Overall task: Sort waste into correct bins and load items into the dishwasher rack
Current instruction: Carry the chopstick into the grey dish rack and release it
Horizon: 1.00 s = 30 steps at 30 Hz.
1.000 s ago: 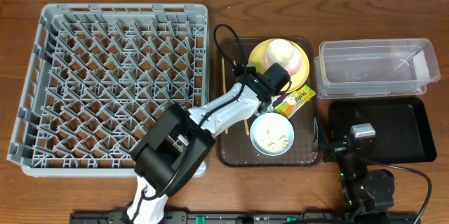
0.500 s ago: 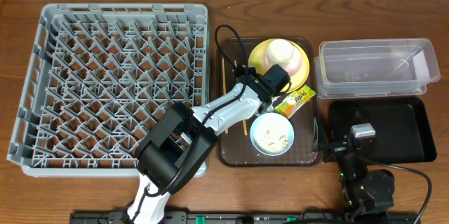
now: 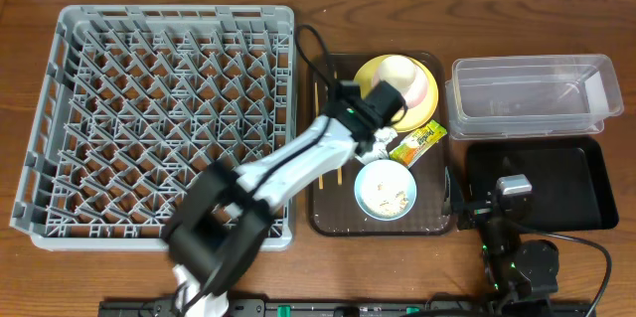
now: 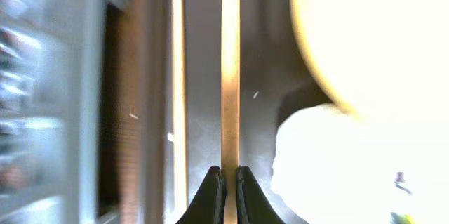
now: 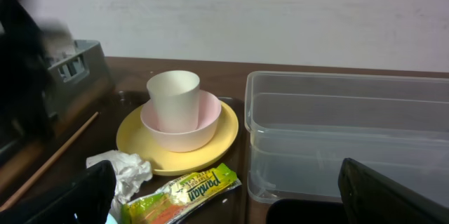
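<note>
My left gripper is over the brown tray, shut on a wooden chopstick; that chopstick's lower end shows beneath the arm. The second chopstick lies beside it, near the tray's left edge. The yellow plate holds a pink bowl with a white cup in it. The crumpled napkin and snack packet lie in front of the plate. The light blue bowl holds rice scraps. My right gripper is open and empty.
The grey dishwasher rack fills the left side. The dark brown serving tray is in the middle. The clear tub and the black tray are at the right, with the right arm parked at the black tray's front-left.
The left arm has swung, its lower links moving left and its gripper a little farther back. The held chopstick has shifted slightly left. The right arm has not moved.
</note>
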### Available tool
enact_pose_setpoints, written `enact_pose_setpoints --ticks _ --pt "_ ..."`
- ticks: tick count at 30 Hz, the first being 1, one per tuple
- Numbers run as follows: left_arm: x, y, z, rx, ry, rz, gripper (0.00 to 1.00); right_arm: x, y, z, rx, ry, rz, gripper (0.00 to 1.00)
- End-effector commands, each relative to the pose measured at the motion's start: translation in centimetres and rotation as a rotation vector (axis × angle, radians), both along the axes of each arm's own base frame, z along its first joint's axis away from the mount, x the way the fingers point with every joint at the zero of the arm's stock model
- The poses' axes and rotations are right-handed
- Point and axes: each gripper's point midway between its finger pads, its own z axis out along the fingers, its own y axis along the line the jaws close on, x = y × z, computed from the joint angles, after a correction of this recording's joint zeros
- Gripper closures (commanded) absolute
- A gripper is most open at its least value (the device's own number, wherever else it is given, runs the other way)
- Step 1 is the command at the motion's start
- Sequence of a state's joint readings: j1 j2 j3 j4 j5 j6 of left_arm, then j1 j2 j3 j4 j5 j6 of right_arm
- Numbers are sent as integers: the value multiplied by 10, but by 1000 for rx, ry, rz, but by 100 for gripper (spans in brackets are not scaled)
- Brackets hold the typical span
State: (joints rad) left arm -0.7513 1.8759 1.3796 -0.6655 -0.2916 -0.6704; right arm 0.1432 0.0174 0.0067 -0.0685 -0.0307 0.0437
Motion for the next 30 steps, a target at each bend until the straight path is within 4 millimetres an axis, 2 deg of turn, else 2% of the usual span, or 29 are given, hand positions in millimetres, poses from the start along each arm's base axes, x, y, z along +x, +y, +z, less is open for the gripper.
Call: enact_pose_setpoints --ticks 1,3,5,9,14,18,22,30 --pt "6 14 58 -32 -99 -32 94 1 -4 -1 -4 4 -15 1" --pt "7 25 82 -38 -137 -51 94 1 -4 -1 -4 3 -15 1" --pt "8 37 98 -39 -162 -53 94 1 -4 -1 -4 3 -15 1" --pt "11 68 108 -17 -159 -10 94 1 -4 -1 -4 3 -15 1" --pt "17 107 95 21 -111 78 94 1 -4 -1 -4 4 -15 1" --pt "23 126 84 39 -93 119 94 1 -4 -1 -4 3 -15 1" --pt "26 135 76 55 -72 136 94 1 -4 -1 -4 4 -15 1" --pt "29 134 46 94 -3 131 94 1 -4 -1 -4 4 -15 1"
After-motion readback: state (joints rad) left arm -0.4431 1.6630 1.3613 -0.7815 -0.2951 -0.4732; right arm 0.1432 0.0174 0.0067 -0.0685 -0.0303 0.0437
